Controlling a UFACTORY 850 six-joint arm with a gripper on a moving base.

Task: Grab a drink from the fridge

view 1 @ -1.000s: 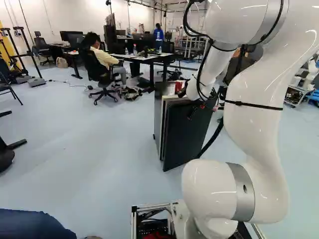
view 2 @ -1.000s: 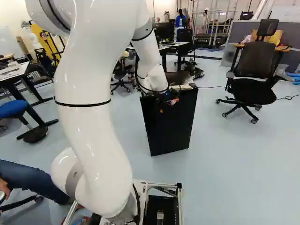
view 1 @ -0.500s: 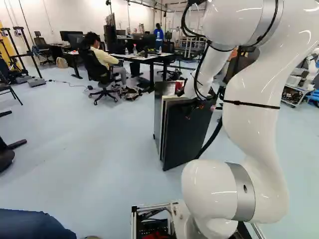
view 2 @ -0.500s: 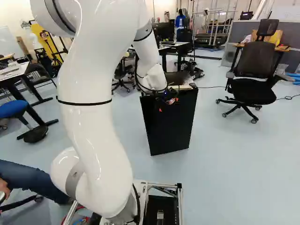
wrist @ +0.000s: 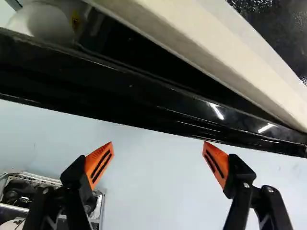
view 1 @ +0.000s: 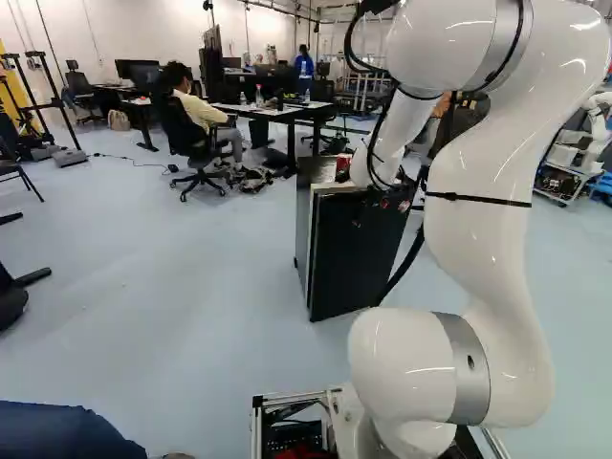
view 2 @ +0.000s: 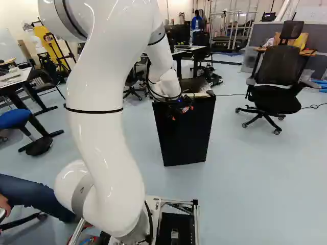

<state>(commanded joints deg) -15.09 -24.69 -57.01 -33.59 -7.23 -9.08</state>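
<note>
Gripper of mine (view 2: 181,113) is hovering by the door edge of the black fridge (view 2: 186,138), its 2 fingers standing wide apart; 1 red can (view 1: 342,166) is standing on the fridge top.

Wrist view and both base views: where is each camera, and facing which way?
Left base view: behind-left of the arm, looking ahead at the fridge; arm right of middle.
Right base view: behind-right, looking ahead; arm left of middle.
Wrist view: on the wrist, along the gripper, past the fridge to the floor; fingers show.
All share the fridge.
</note>
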